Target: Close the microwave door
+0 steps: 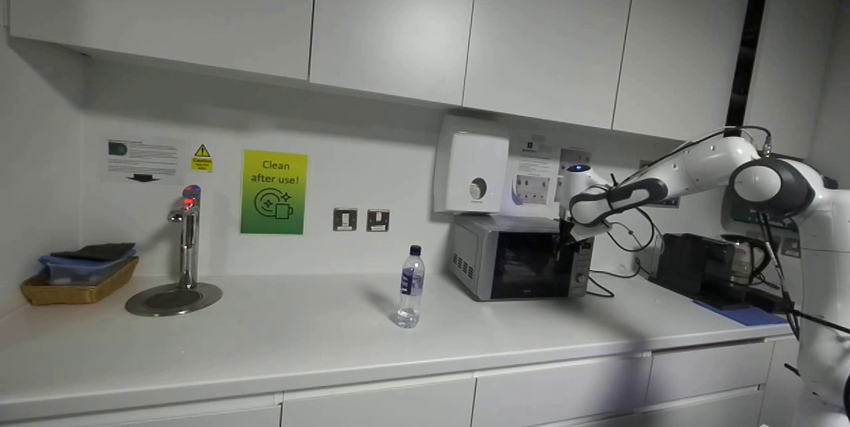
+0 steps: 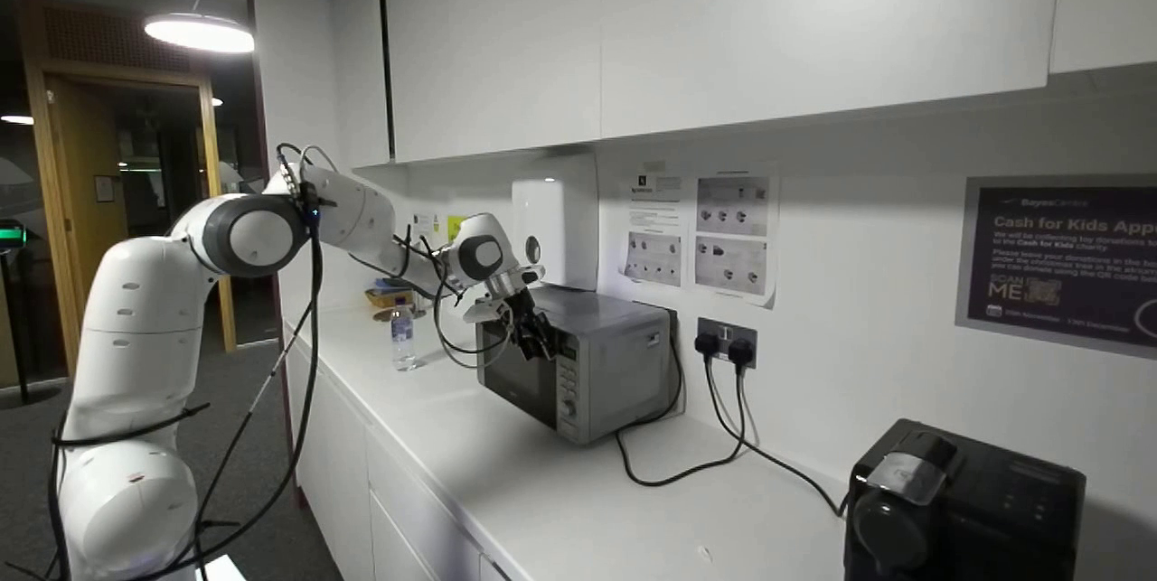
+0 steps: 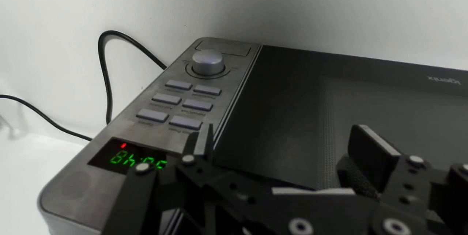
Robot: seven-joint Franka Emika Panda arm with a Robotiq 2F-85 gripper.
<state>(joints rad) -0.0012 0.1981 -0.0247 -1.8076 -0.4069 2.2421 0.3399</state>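
Note:
The silver-grey microwave [image 1: 473, 259] stands on the counter against the wall; it shows in both exterior views [image 2: 628, 373]. Its black glass door [image 1: 524, 267] lies flush with the front, its silver edge along the control panel, in the wrist view [image 3: 285, 92]. The door also shows in an exterior view [image 2: 520, 382]. My gripper [image 3: 285, 138] is open, with nothing between its fingers. It is at the upper front of the microwave, over the seam between door and control panel [image 2: 540, 342]. One finger is by the panel, the other in front of the glass. Whether they touch cannot be told.
A water bottle [image 1: 410, 287] stands on the counter beside the microwave. A white wall-mounted box [image 1: 471, 165] hangs just above the microwave. Black cables [image 2: 673, 477] run along the counter to wall sockets. A black coffee machine [image 2: 967, 500] stands further along. White cupboards [image 1: 551, 35] overhang.

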